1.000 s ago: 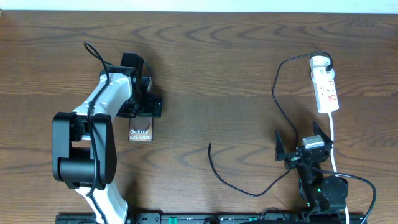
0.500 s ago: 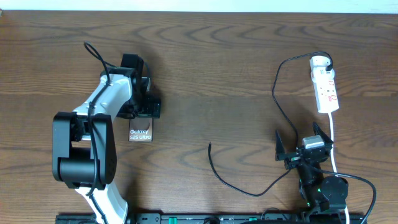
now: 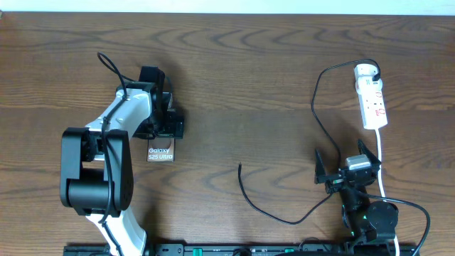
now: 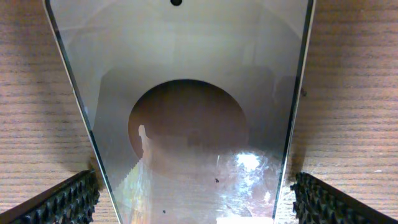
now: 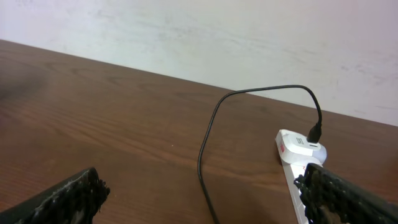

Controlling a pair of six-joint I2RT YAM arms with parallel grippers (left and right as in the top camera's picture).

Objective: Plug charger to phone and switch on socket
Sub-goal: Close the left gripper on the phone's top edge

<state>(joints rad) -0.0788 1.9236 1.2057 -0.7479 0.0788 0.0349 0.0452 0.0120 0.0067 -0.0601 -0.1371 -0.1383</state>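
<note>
The phone (image 3: 161,152) lies flat on the table at the left, lettering up. My left gripper (image 3: 166,128) is open over its middle, one finger on each side. In the left wrist view the phone's glossy face (image 4: 186,74) fills the frame between the two finger pads (image 4: 193,199). The charger, a thin black cable (image 3: 313,107), runs from an adapter in the white socket strip (image 3: 374,103) down past my right gripper to its free plug tip (image 3: 239,168) mid-table. My right gripper (image 3: 344,168) is open and empty. Its wrist view (image 5: 200,180) shows the cable (image 5: 208,134) and the socket (image 5: 291,144).
The socket's white cord (image 3: 382,167) runs down the right side past my right arm. The table's far edge and a pale wall (image 5: 217,37) lie behind the socket.
My left gripper has shifted slightly down toward the phone's near end. The right arm, cable and socket have not moved.
</note>
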